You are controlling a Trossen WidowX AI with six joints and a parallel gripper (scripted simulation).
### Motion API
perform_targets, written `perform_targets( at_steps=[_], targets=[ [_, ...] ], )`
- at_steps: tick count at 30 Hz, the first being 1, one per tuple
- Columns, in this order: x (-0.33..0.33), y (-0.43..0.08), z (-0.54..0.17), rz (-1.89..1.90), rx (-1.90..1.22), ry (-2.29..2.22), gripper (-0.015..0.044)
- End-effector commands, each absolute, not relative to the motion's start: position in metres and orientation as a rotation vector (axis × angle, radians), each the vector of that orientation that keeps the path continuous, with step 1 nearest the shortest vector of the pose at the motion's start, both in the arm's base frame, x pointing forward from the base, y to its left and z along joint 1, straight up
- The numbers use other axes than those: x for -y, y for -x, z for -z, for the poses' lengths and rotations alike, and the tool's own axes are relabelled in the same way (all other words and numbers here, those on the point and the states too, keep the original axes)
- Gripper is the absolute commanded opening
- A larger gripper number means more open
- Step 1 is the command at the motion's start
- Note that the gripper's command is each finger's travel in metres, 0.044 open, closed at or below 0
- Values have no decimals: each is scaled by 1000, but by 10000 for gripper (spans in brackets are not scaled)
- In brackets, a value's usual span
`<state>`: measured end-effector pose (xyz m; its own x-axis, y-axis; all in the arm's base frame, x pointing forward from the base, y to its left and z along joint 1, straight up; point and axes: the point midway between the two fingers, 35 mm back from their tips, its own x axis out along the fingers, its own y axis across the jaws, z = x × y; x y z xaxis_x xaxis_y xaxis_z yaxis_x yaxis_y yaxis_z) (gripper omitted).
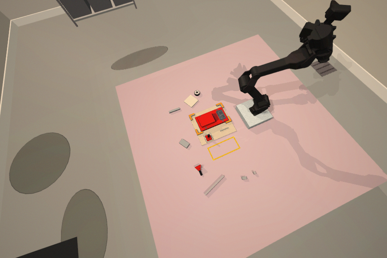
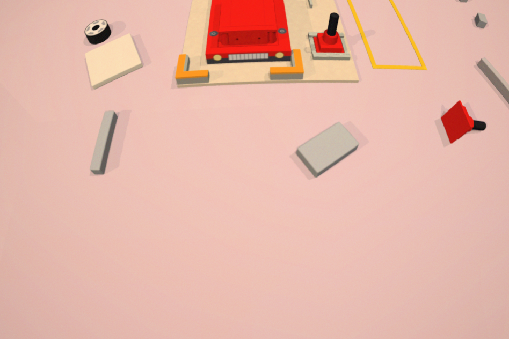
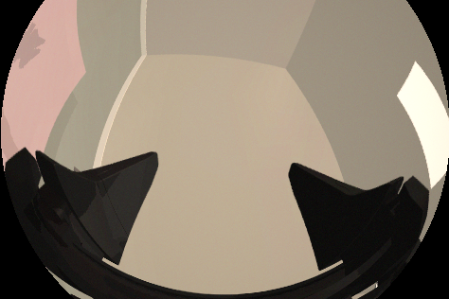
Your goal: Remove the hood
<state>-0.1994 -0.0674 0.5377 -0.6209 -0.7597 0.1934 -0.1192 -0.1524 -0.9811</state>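
Note:
The toy car [image 1: 221, 114] [image 2: 248, 56] is red and sits on a pale wooden board between orange corner brackets. The raised red panel on it, which looks like the hood [image 1: 205, 119] [image 2: 247, 10], is on the car; a darker red recess shows at its front end. The marked area, a yellow outline [image 1: 210, 153] [image 2: 399, 67], lies flat on the pink surface beside the board, with nothing inside it. My gripper [image 3: 224, 166] is wide open and empty. It is up at the arm's raised end, far from the car, facing a plain wall; its fingertips are hard to make out in the top view.
A red piece with a black knob [image 1: 208, 136] [image 2: 332, 24] stands in a grey frame on the board. A similar red piece [image 1: 198, 167] [image 2: 456, 122] lies tipped over. A wheel [image 1: 196, 92] [image 2: 97, 31], a beige slab [image 1: 190, 101] [image 2: 114, 59] and several grey blocks lie around.

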Motion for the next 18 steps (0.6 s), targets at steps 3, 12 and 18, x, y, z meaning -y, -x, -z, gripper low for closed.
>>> perform_targets(
  at_steps=[3,12,18],
  targets=[
    [53,210,-536,1902,-1666,932,440],
    [-53,247,-520,2383,-1680,541,440],
    [-134,246,-502,2714,-1627,253,440]
  ],
)
